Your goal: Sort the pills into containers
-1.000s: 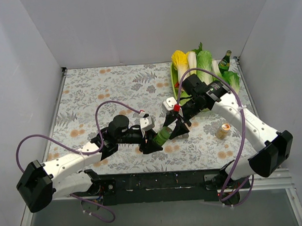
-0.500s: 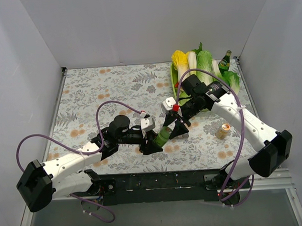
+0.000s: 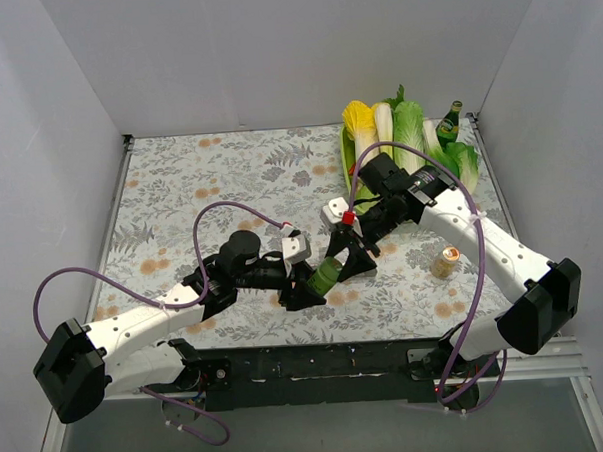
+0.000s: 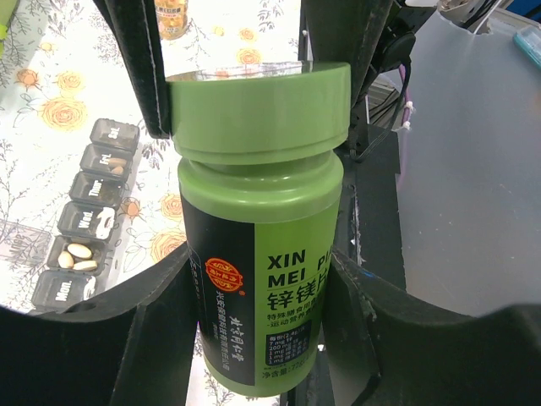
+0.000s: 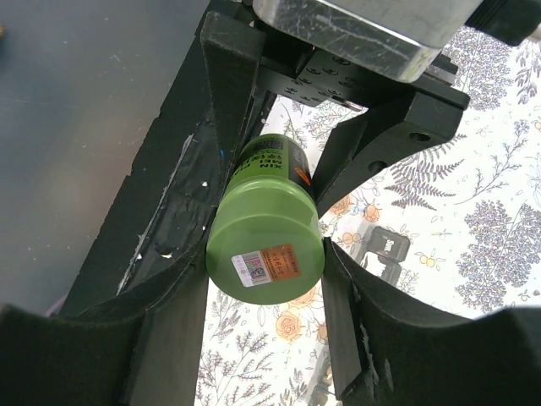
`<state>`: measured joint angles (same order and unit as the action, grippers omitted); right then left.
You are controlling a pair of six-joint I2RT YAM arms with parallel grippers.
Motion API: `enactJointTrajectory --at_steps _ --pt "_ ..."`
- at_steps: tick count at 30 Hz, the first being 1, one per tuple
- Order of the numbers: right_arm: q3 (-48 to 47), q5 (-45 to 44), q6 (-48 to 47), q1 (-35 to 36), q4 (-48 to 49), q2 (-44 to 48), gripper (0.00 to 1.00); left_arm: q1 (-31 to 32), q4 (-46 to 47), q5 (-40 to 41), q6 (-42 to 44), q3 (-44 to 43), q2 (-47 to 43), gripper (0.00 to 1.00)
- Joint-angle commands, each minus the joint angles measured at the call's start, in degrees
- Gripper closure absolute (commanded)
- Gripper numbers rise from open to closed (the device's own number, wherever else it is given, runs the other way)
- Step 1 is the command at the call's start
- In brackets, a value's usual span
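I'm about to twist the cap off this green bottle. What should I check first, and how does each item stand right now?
1. Left tool grips the green bottle by its body: ok, clamped on both sides.
2. Right tool closed around the cap: ok.
3. Cap seated on the bottle, not yet off: ok.
4. Pill organizer lying on the table beside the bottle: ok; some compartments hold pills.
5. Organizer lids open: cannot tell.
6. Small amber bottle apart from both arms: ok.
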<state>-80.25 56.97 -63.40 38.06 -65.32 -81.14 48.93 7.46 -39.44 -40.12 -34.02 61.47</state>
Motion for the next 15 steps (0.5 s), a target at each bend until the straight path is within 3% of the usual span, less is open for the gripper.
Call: enactJointTrajectory --at_steps 1,11,15 --pt "1.1 -1.0 0.6 1.0 -0.5 -0.5 0.75 0.2 5.1 0.3 -0.7 -3.0 -1.5 1.0" --pt "2.0 -4.6 -1.2 5.3 -2.4 -1.3 0.73 0.2 0.4 0.4 -0.8 -6.7 2.0 1.0" --pt "3.2 -6.1 4.1 5.6 2.3 -0.9 0.74 0.2 0.5 0.5 -1.7 -6.9 1.8 1.0"
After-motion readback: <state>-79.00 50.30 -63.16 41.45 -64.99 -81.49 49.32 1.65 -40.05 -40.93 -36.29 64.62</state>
